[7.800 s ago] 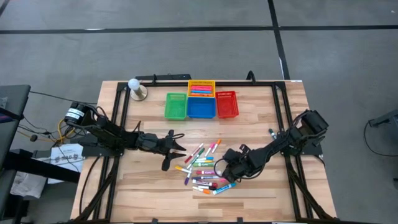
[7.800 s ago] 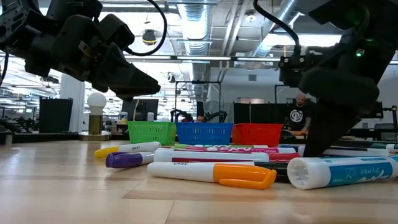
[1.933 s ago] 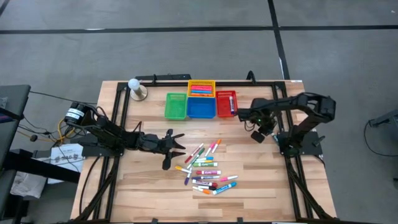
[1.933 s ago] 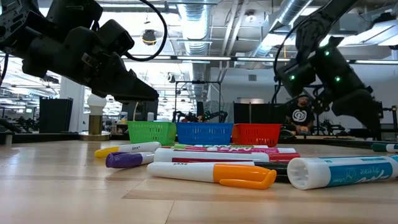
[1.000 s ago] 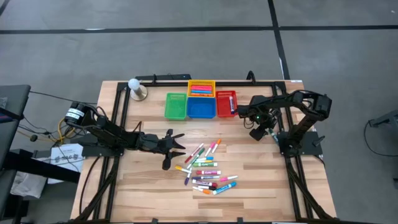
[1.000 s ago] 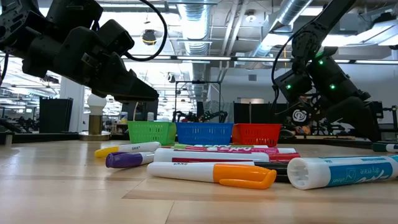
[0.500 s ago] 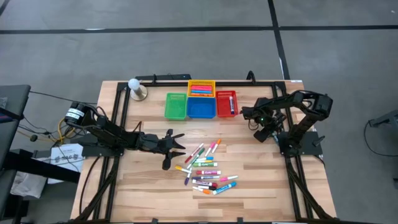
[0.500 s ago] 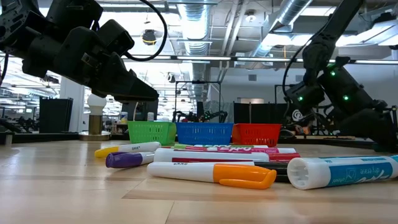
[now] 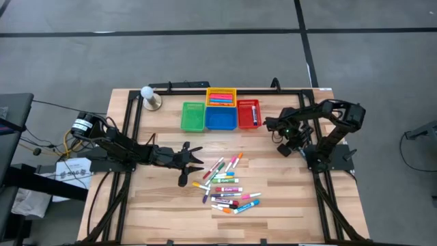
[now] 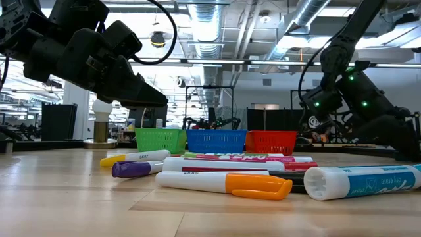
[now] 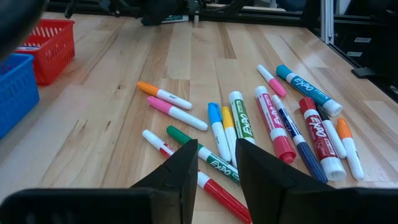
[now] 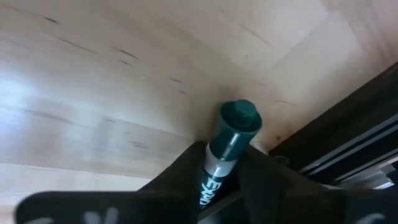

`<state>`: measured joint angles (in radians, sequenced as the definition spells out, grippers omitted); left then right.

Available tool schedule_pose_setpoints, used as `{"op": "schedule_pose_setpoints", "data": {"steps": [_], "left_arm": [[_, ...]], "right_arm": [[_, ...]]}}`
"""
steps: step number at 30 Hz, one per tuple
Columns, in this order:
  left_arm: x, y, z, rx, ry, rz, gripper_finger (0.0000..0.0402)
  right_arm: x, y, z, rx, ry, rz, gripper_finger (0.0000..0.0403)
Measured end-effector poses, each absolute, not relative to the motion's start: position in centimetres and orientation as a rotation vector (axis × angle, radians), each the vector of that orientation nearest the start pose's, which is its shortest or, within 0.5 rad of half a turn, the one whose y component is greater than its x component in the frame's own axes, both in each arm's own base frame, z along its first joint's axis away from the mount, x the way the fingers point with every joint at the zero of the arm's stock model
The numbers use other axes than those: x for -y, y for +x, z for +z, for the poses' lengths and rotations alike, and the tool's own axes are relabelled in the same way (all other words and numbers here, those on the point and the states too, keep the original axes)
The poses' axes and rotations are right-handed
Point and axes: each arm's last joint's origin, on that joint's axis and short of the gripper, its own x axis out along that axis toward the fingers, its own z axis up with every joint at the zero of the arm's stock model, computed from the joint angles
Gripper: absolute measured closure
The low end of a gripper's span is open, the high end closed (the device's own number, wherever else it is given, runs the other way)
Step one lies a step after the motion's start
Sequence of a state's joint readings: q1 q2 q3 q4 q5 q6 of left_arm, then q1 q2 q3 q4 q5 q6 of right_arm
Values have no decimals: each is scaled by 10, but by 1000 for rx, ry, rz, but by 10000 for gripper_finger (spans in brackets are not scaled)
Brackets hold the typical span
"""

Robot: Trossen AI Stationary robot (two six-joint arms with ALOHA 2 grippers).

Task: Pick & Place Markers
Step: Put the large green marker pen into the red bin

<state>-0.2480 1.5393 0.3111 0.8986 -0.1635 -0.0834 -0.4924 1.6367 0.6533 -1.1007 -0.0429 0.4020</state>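
Your right gripper has its fingers closed around one teal-capped marker near the table's right rail, while your left gripper hovers empty, fingers slightly apart, beside the pile. About eighteen markers lie mid-table, four baskets stand behind.

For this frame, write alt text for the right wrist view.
The right gripper has a teal-capped marker between its two dark fingers, cap pointing toward the camera. Beyond it lies the light wooden tabletop, with a black frame rail alongside.
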Motion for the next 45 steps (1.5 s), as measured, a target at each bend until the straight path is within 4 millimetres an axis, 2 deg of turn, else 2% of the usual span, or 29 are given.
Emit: {"op": "schedule_pose_setpoints", "data": {"steps": [5,12,23,30,39,45], "left_arm": [[55,235,126,-326,-15,-70,294],[55,235,126,-326,-15,-70,294],[55,235,126,-326,-15,-70,294],[55,235,126,-326,-15,-70,294],[55,235,126,-326,-15,-70,294],[55,235,126,-326,-15,-70,294]], "right_arm": [[82,156,112,-1970,818,-679,353],[83,158,114,-1972,808,-665,328],[99,185,130,-1823,778,-633,340],[103,192,140,-1810,758,-610,338],[111,209,171,-1801,741,-589,338],[116,226,204,-1756,711,-571,337]]}}
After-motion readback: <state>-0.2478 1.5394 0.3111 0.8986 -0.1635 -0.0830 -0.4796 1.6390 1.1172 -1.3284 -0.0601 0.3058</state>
